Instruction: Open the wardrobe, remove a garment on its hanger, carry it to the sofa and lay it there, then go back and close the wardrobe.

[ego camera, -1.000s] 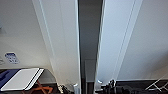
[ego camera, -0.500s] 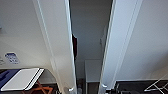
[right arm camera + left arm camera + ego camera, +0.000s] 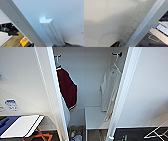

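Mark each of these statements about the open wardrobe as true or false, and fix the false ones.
1. Both doors of the wardrobe stand open. True.
2. The white garment hangs on the right side inside. True.
3. The maroon jacket lies on the wardrobe's floor. False: it hangs from a hook at the upper left.
4. The garment's hanger is off its hook. False: it hangs from the hook at the upper right.
5. A white shelf sits low inside, below the garment. True.
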Robot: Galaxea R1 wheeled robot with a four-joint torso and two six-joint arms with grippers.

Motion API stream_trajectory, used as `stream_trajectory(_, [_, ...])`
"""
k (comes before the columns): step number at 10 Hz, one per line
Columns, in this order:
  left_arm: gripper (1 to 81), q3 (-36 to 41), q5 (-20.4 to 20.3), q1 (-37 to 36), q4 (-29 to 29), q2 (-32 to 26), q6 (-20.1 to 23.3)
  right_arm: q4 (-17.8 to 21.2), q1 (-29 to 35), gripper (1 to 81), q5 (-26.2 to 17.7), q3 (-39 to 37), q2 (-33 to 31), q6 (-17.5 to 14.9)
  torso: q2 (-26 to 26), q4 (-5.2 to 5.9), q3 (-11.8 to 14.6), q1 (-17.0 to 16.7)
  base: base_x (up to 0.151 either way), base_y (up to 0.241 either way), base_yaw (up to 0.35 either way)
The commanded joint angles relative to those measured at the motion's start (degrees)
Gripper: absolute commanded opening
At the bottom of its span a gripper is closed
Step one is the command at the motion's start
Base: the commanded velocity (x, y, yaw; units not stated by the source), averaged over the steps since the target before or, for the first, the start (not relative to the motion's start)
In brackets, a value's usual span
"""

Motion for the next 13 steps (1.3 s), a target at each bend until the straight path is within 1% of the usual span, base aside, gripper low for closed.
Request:
stream_trajectory(1, [81.1, 15.4, 0.3, 2.4, 5.3, -3.2, -1.0, 0.1, 0.7, 81.1, -3.5, 8.2, -3.6, 1.8, 0.0, 0.0, 0.0, 0.0, 0.0, 0.0, 0.0])
stream_trajectory(2, [81.1, 15.9, -2.6, 3.8, 5.6, -5.9, -0.9, 0.1, 0.4, 81.1, -2.7, 8.3, -5.5, 1.8, 0.0, 0.0, 0.0, 0.0, 0.0, 0.0, 0.0])
stream_trajectory(3, [81.1, 16.1, -4.1, 5.2, 6.1, -8.5, -0.8, 0.0, -0.2, 81.1, -1.9, 8.8, -8.3, 1.8, 0.0, 0.0, 0.0, 0.0, 0.0, 0.0, 0.0])
stream_trajectory(6, [81.1, 15.5, -7.2, 9.8, 7.4, -12.8, -0.9, 0.0, -1.8, 81.1, -1.3, 9.3, -13.8, 1.8, 0.0, 0.0, 0.0, 0.0, 0.0, 0.0, 0.0])
stream_trajectory(7, [81.1, 14.7, -7.9, 11.7, 7.5, -13.8, -0.9, 0.0, -3.1, 81.1, 0.0, 8.9, -15.4, 1.8, 0.0, 0.0, 0.0, 0.0, 0.0, 0.0, 0.0])
stream_trajectory(8, [81.1, 12.0, -11.3, 14.9, 7.4, -14.9, -0.9, 0.1, -5.1, 81.1, 2.5, 7.8, -18.6, 1.8, -0.1, 0.0, 0.1, -0.2, 0.0, 0.0, 0.0])
stream_trajectory(11, [81.1, 2.7, -22.4, 24.6, 7.3, -16.3, -1.8, 0.3, -12.6, 81.1, 8.6, 2.8, -22.8, 1.9, -0.1, 0.0, 0.1, -0.2, 0.0, 0.0, 0.0])
stream_trajectory(13, [81.1, -4.2, -31.0, 31.8, 7.3, -16.9, -5.0, 0.4, -18.7, 81.1, 14.7, -2.4, -25.0, 2.8, -0.1, 0.0, 0.2, -0.2, 0.0, 0.0, 0.0])
